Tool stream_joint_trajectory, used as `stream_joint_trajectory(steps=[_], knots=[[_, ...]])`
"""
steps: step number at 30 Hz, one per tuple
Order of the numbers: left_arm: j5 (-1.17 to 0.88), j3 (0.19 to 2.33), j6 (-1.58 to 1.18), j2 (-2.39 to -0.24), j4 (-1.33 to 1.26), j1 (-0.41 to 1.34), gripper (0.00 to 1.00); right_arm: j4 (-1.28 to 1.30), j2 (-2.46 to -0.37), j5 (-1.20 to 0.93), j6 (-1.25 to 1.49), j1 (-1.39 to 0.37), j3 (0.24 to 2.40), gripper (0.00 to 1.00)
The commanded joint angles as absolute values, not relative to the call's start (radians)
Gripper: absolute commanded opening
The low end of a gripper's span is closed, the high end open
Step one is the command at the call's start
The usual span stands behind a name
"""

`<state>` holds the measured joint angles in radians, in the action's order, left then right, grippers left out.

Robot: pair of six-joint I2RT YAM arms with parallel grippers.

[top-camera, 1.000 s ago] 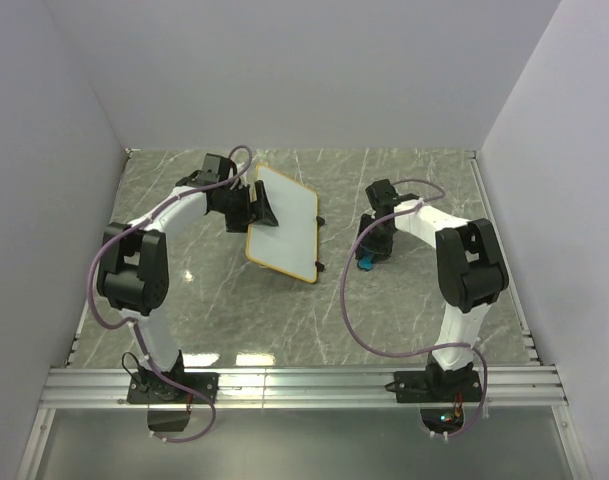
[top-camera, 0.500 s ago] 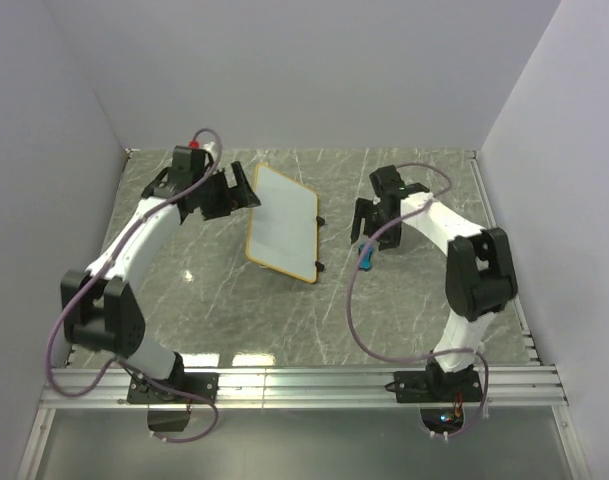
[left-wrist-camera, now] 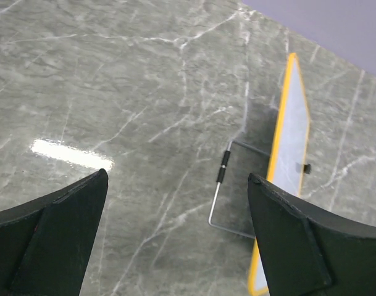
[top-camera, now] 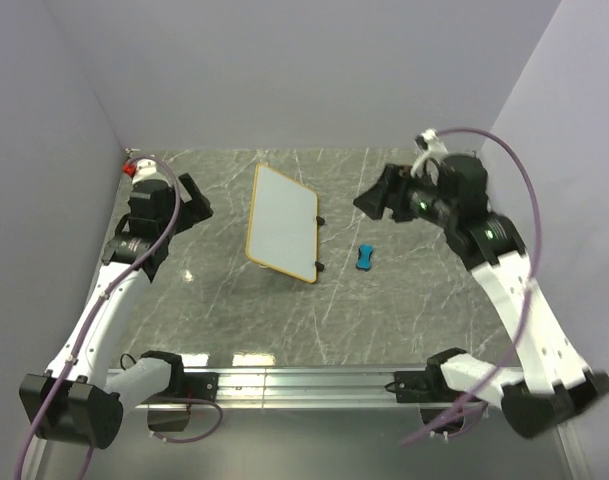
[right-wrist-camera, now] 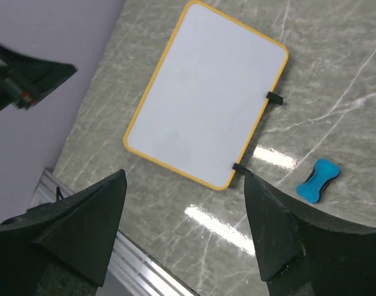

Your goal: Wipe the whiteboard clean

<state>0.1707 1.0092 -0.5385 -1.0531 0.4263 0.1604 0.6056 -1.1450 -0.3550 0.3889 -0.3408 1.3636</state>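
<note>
The whiteboard (top-camera: 282,222) stands tilted on the marble table, propped on a wire stand, its white face blank. It also shows in the right wrist view (right-wrist-camera: 206,92) and edge-on in the left wrist view (left-wrist-camera: 291,154), with the wire stand (left-wrist-camera: 223,185) behind it. The blue eraser (top-camera: 365,258) lies on the table to the board's right, also in the right wrist view (right-wrist-camera: 318,179). My left gripper (top-camera: 192,200) is open and empty, raised left of the board. My right gripper (top-camera: 376,197) is open and empty, raised to the right above the eraser.
The marble table (top-camera: 404,300) is enclosed by grey walls on three sides. An aluminium rail (top-camera: 304,385) runs along the near edge, by the arm bases.
Both arms have pulled back and up from the table. The left gripper has moved away from the board's left edge. The right gripper has left the eraser lying beside the board.
</note>
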Motion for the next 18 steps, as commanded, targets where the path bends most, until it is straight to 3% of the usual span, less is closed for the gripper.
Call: stream_joint_trajectory(steps=[1, 4, 5, 6, 15, 18], knots=[[0.236, 0.967, -0.534, -1.060, 0.361, 0.156, 0.99, 0.574, -1.007, -0.316, 0.365, -0.348, 1.235, 0.84], [0.233, 0.922, -0.551, -1.054, 0.316, 0.155, 0.99, 0.499, -0.852, -0.261, 0.365, -0.347, 1.088, 0.89], [0.233, 0.913, -0.555, -1.051, 0.305, 0.153, 0.99, 0.488, -0.819, -0.243, 0.370, -0.347, 1.041, 0.98], [0.229, 0.905, -0.558, -1.049, 0.298, 0.153, 0.99, 0.482, -0.777, -0.220, 0.379, -0.347, 1.026, 1.00], [0.273, 0.839, -0.558, -1.029, 0.224, 0.152, 0.99, 0.540, -0.761, -0.184, 0.391, -0.348, 1.051, 1.00], [0.389, 0.763, -0.566, -1.029, 0.122, 0.152, 0.99, 0.549, -0.764, -0.099, 0.425, -0.348, 1.046, 1.00]])
